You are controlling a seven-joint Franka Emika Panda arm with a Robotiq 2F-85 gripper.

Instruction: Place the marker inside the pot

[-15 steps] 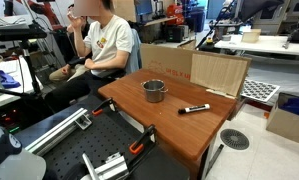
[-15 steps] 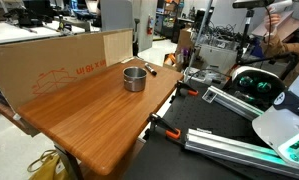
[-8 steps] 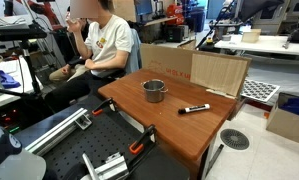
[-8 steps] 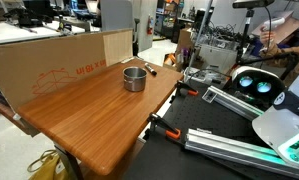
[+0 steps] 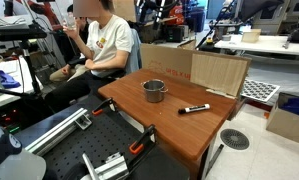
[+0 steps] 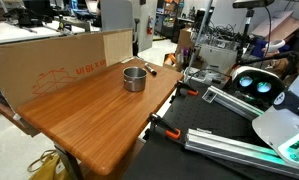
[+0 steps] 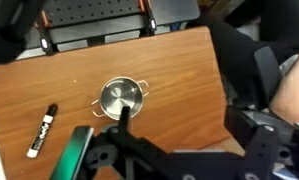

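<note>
The shiny silver pot [image 5: 154,90] stands upright and empty on the wooden table [image 5: 174,132]; it also shows in the exterior view [image 6: 135,78] and the wrist view [image 7: 121,98]. The black marker [image 5: 195,108] lies flat on the table, a pot-width or two away from the pot. In the wrist view the marker [image 7: 41,131] lies left of the pot. My gripper [image 7: 185,130] hangs high above the table with its dark fingers spread apart and nothing between them. It is over the table beside the pot. Its fingers show at the top edge of one exterior view.
A cardboard wall [image 5: 219,70] [image 6: 49,60] stands along one table edge. Orange-handled clamps [image 5: 139,147] [image 6: 167,130] grip the edge on the robot's side. A person [image 5: 104,45] sits close to the table's far corner. A round vent is set into the floor.
The seated person has shifted an arm. The pot and the marker have not moved.
</note>
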